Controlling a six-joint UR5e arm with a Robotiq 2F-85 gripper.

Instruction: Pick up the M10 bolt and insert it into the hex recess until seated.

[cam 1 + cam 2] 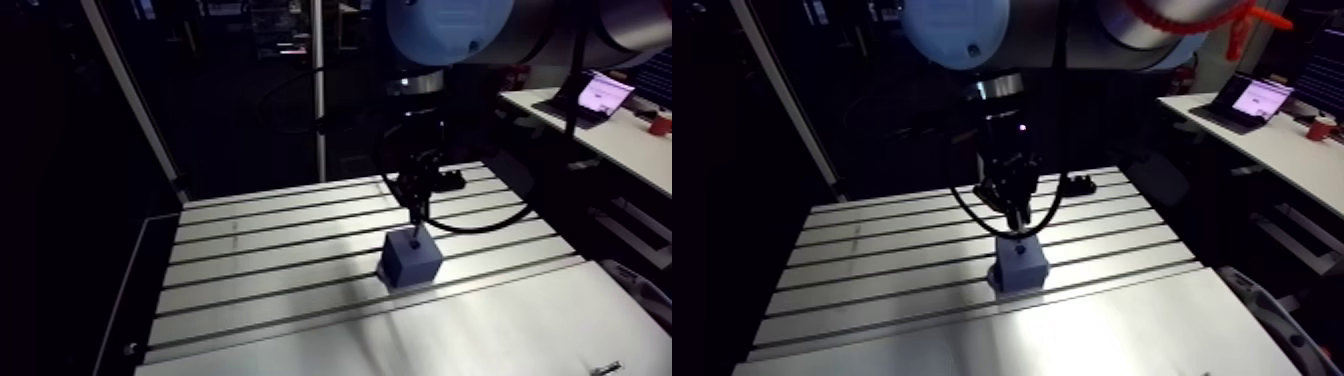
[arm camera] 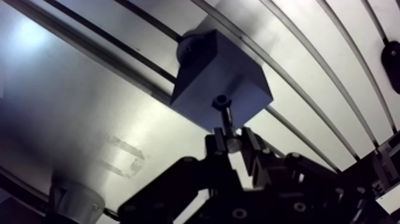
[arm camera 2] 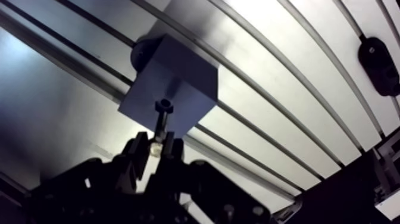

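Gripper (image 2: 233, 142) first — pinched tight on the bolt (image 2: 225, 119), clamping the head end to leave the shank pointing away from the fingers (image 2: 217, 146) and free to enter first

Then, working across the wrist view:

- Off to one side of the gripper, a pale round stub (image 2: 74, 199), well apart from the work and seemingly no part of it
- Next, a faint taped outline (image 2: 126, 158) on the table (image 2: 71, 101), probably marking a spot for parts
- Ahead of the gripper, the grey-blue block (image 2: 208, 65), set across the slots with a round dark foot (image 2: 187, 47) at its far corner, most likely there to pin it down against the push of insertion
- Shank tip held right over the block's top face, near the middle, and leaving the recess in view; impossible to tell whether touching or just above
- Farthest across, a black clamp (image 2: 393, 65) sitting on a slot, well clear of the block

Judged as the insertion step — lined up but not visibly seated, calling for a straight push along the shank with the hex flats matched; some risk of jamming on the rim if tilted or turned off the flats
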